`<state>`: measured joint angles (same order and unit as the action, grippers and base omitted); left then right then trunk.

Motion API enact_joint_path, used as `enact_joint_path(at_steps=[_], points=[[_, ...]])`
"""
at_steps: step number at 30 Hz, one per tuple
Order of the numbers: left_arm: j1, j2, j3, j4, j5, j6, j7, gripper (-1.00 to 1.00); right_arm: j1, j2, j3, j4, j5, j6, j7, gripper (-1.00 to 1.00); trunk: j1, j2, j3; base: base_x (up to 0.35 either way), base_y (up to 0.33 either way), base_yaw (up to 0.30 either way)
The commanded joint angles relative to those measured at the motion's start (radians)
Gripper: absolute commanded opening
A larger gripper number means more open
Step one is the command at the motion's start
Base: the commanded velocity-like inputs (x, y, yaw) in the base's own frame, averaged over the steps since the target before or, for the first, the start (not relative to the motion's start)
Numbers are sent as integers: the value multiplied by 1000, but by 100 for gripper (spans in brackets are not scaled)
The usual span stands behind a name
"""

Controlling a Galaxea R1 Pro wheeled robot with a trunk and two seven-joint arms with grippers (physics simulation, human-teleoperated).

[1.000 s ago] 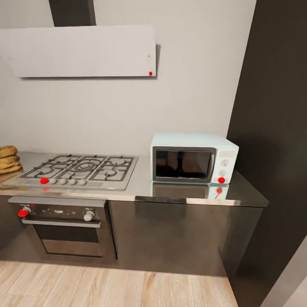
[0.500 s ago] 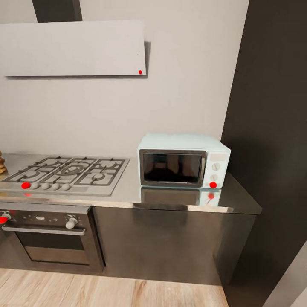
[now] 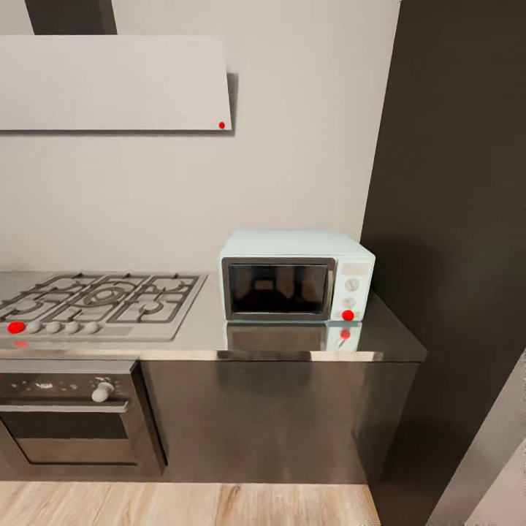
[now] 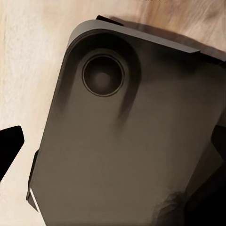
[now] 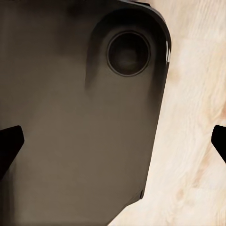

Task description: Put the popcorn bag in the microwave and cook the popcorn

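The pale light-blue microwave (image 3: 296,277) stands on the grey countertop (image 3: 197,340) against the wall, with its dark glass door (image 3: 277,288) shut and two knobs (image 3: 353,285) on its right panel. The popcorn bag and the popcorn are out of view. In the left wrist view, my left gripper (image 4: 113,146) is open, its black fingertips (image 4: 9,148) far apart over my dark base (image 4: 132,141). My right gripper (image 5: 113,141) is open too, with fingertips (image 5: 9,141) at the picture's edges and nothing between them.
A gas hob (image 3: 102,299) lies left of the microwave, with a dark steel oven (image 3: 69,416) below it and a flat white hood (image 3: 109,84) above. A tall dark cabinet (image 3: 453,256) walls off the right. Wood floor (image 3: 183,504) runs along the cabinets.
The head camera has swung to the right, so the whole kitchen has slid left in the picture. The tan thing at the worktop's far left has left the view.
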<state>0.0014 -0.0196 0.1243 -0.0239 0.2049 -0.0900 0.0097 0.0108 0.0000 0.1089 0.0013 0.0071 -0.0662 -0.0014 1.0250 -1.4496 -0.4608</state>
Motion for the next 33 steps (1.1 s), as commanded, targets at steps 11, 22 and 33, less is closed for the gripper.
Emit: enact_joint_path(at_steps=[11, 22, 33], points=[[0, 0, 8, -1, -1, -2, 1, 100, 0, -1, 6, 0, 1, 0, 0, 100, 0, 0, 2, 0, 0, -57], [0, 0, 8, -1, -1, -2, 1, 100, 0, 3, 5, -30, 9, 6, 12, 100, 0, 0, 2, 0, 0, 0], [0, -2, 8, -1, -1, -2, 1, 100, 0, 16, 8, -980, 3, 582, 17, 100, 0, 0, 2, 0, 0, 0]])
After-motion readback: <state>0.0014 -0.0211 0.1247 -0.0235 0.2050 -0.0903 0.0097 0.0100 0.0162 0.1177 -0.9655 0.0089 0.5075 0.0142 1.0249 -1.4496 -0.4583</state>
